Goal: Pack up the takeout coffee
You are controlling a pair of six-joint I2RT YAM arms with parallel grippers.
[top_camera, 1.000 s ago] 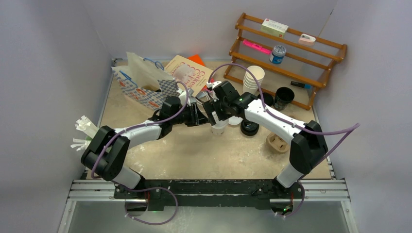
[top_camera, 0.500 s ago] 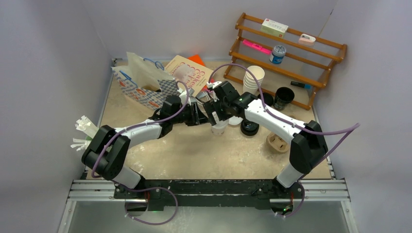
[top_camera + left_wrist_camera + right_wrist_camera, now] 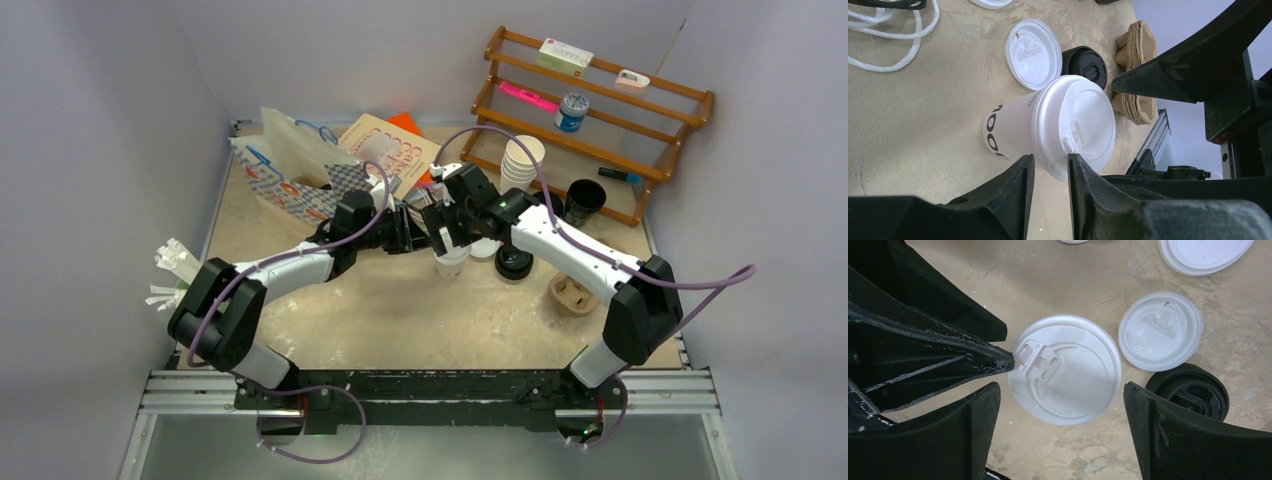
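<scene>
Right now the work is at the grasp of the first coffee. The white-lidded cup (image 3: 452, 262) stands upright near the middle of the desk (image 3: 400, 320), with both arms meeting over it. The right tool (image 3: 1062, 387) hangs above the cup with its jaws spread wide, one on each side of the lid. Neither jaw appears to touch the rim, and it has hold of nothing. The left tool (image 3: 1050, 157) comes in from the side with its fingers only narrowly parted. One fingertip (image 3: 998, 362) rests against the lid's edge by the sip tab, but the rim does not sit between the two. I judge it to be steadying the cup, not gripping it.

A low stack of black lids lies just beside it on the right arm's side, and a loose white lid (image 3: 1160, 330) lies flat on the desk close to both. The cardboard carrier (image 3: 572, 294) lies nearer the right arm's base and holds no cup. A paper bag (image 3: 290, 170) stands at the far left, its inside hidden. Packing proper looks not yet begun.

Next, as I read it, the right tool needs to sink until its jaws reach the cup's wall below the lid, close squarely, and lift straight up. The jaw on the black lids' side has little room, so it calls for care. Whether the carrier or the bag is meant, I cannot tell.
</scene>
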